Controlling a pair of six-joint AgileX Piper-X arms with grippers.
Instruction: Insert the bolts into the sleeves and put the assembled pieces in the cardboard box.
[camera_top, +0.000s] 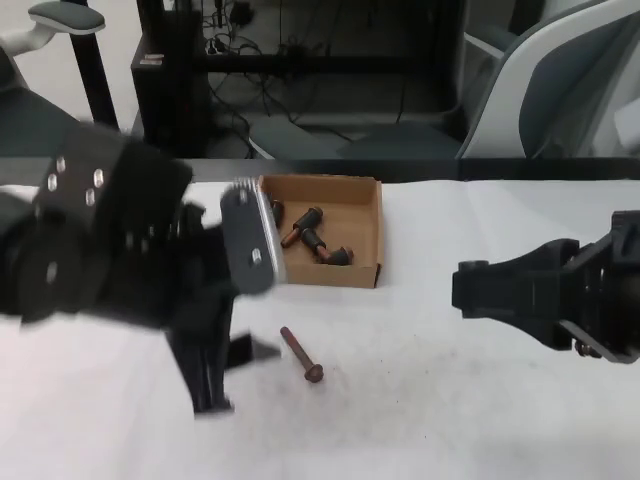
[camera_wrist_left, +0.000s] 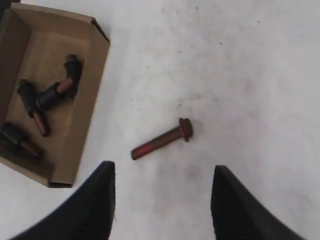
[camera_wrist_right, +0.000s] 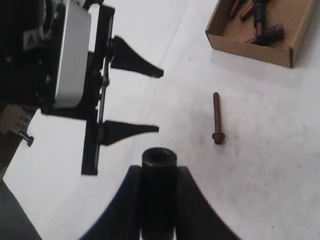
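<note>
Left gripper low over white bench, both dark fingers visible. Loose reddish bolt lies flat just beside the fingers, not touching, head end farther from gripper. Cardboard box sits just beyond left gripper, partly covered by the wrist; assembled pieces inside, count unclear. Right gripper well apart from bolt, pointing toward left gripper, black sleeve at its tip. Bolt lies between the two grippers, nearer left.
</note>
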